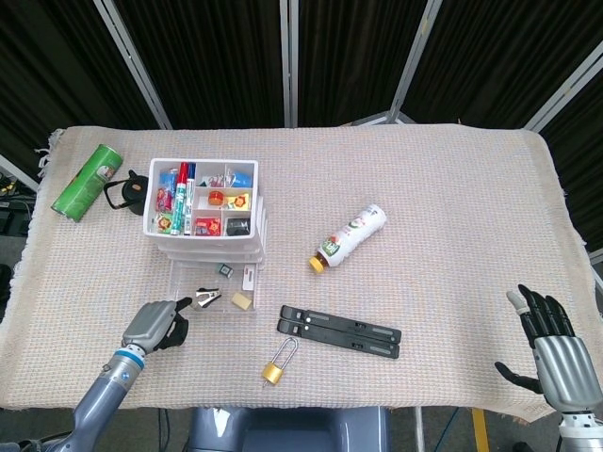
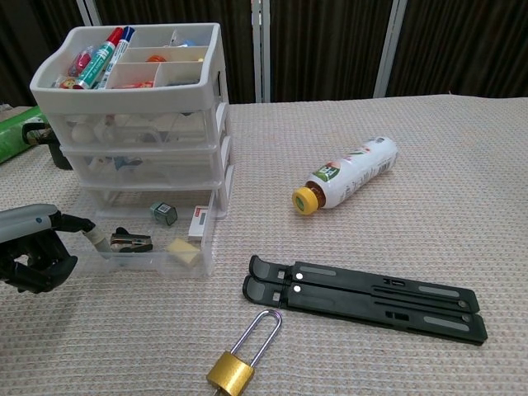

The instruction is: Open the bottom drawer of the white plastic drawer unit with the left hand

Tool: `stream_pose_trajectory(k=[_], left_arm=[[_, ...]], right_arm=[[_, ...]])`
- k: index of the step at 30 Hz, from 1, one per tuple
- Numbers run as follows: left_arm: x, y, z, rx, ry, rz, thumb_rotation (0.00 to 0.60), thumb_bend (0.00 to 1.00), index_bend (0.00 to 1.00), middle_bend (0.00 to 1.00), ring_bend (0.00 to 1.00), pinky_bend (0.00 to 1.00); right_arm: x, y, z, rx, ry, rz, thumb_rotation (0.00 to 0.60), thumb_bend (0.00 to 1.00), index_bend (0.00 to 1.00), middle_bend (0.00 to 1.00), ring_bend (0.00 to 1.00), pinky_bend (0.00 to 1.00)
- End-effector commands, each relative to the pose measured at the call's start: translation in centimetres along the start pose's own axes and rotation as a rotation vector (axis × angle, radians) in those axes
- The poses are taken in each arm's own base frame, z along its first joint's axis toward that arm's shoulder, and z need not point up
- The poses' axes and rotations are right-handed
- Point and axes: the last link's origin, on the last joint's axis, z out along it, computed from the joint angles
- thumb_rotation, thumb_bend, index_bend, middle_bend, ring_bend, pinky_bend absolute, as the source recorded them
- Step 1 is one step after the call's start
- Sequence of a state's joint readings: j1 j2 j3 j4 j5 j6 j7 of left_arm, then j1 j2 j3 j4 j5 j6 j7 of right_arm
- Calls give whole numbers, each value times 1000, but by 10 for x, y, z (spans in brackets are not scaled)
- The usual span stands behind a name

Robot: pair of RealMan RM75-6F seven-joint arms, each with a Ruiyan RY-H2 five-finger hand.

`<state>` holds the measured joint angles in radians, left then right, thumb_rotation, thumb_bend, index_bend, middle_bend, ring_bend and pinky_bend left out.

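The white plastic drawer unit (image 1: pixel 203 202) (image 2: pixel 136 107) stands at the left of the table, its top tray full of markers and small items. Its clear bottom drawer (image 1: pixel 215 298) (image 2: pixel 148 247) is pulled well out toward the front and shows a black staple remover, a yellow eraser and other small bits. My left hand (image 1: pixel 155 325) (image 2: pixel 33 247) is at the drawer's front left, fingers curled, one fingertip hooked on the drawer's front. My right hand (image 1: pixel 551 344) is held above the table's front right edge with its fingers spread, holding nothing.
A bottle with a yellow cap (image 1: pixel 350 236) (image 2: pixel 346 183) lies right of the unit. A black folding stand (image 1: pixel 339 331) (image 2: pixel 363 289) and a brass padlock (image 1: pixel 276 369) (image 2: pixel 235 367) lie in front. A green can (image 1: pixel 88 181) and a black object (image 1: pixel 127 193) sit far left.
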<state>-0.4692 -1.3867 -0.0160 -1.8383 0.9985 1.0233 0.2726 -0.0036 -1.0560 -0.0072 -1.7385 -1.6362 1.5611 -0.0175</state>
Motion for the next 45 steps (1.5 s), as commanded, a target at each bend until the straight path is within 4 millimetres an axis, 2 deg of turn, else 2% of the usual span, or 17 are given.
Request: stream_pose_trajectory(k=[1,16,21,24,26,29,34,39,45], left_arm=[[0,-1,-1,-2,-1,-3,600,727,349,849,843,639],[3,-5,-3,-7,35,0,600,703,253,848,843,639],[8,-6,-4,-10,62,-19,600,697,251,848,843,639],[17,-4,-4,-23,94,-30,600,694,290,849,843,642],[23,-2,-5,-29,110,-4,600,688,357,849,843,648],[33,4,-4,-44,139,69,600,611,438,865,854,654],[48,15,2,-22,167,164,600,490,510,925,897,697],[55,21,12,35,173,254,600,482,498,933,906,705],[53,29,26,123,122,336,600,482,464,945,921,727]], right_arm=[[0,0,0,-2,1,0,600,0,0,0,0,0],[0,-1,-1,0,-3,-3,600,0,0,0,0,0],[0,-1,-1,1,-3,-3,600,0,0,0,0,0],[-1,-1,-1,1,-5,-4,600,0,0,0,0,0],[-1,-2,-1,1,-7,-4,600,0,0,0,0,0],[-2,-2,-1,3,-7,-5,600,0,0,0,0,0],[0,-2,-1,5,-2,0,600,0,0,0,0,0],[0,-2,-2,7,-5,7,600,0,0,0,0,0],[1,-3,-3,14,-9,15,600,0,0,0,0,0]])
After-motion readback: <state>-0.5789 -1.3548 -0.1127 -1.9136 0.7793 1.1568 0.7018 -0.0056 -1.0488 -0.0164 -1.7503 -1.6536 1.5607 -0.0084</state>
